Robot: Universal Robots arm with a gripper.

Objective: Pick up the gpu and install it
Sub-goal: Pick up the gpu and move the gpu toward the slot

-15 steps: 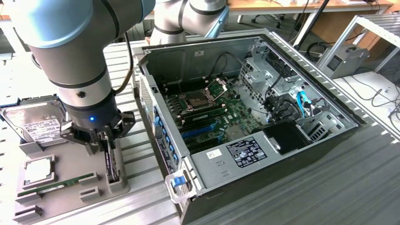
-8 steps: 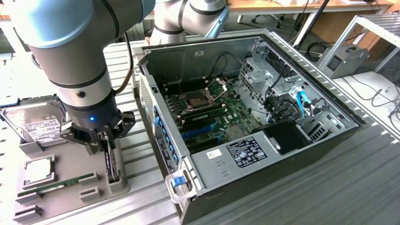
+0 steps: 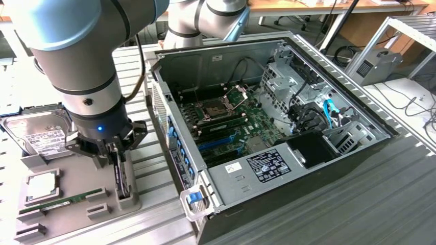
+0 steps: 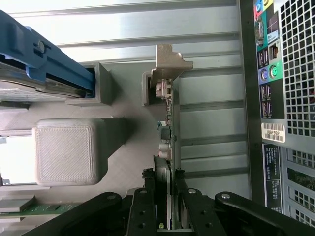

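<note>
gripper [image 4: 166,209] tight around upright gpu [image 4: 168,133]

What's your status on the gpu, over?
Gripper shut on gpu edge. It stands upright in tray slot, not yet lifted. Open computer case close alongside.

The gpu [image 4: 169,142] has a silvery metal bracket [image 4: 170,61], its tray [image 4: 132,157] matt grey plastic
</note>
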